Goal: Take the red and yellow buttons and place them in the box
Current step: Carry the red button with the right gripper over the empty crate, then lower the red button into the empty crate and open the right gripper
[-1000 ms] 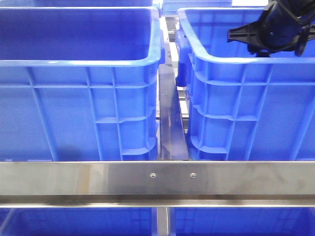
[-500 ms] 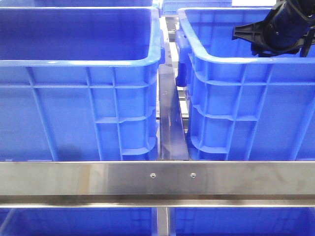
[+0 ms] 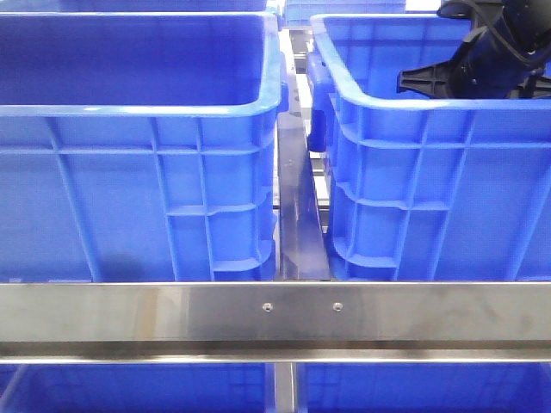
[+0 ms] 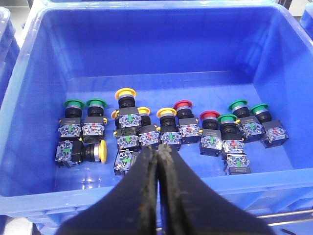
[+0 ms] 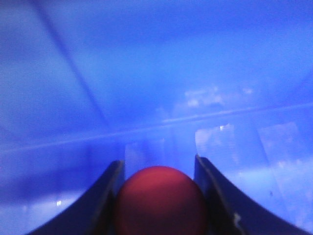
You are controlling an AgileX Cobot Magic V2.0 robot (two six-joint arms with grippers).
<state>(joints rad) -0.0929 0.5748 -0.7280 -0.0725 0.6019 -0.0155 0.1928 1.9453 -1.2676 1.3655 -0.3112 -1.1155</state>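
In the left wrist view a blue bin [image 4: 146, 12] holds several push buttons: yellow ones [image 4: 125, 93] [image 4: 167, 113] [image 4: 102, 151], red ones [image 4: 183, 104] [image 4: 209, 115] and green ones [image 4: 73, 103] [image 4: 238, 104]. My left gripper [image 4: 158, 148] is shut and empty, above the near side of this bin. My right gripper [image 5: 157, 164] is shut on a red button [image 5: 160, 200], close to a blue box wall. In the front view the right arm [image 3: 482, 64] reaches into the right blue box [image 3: 413, 172]. The left arm is out of the front view.
A second large blue box [image 3: 138, 172] stands at the left, with a steel divider [image 3: 297, 215] between the two boxes. A steel rail [image 3: 275, 314] crosses the front. More blue bins show below the rail.
The right arm shifted a little right over the right box, then back left and slightly lower. The boxes have not moved.
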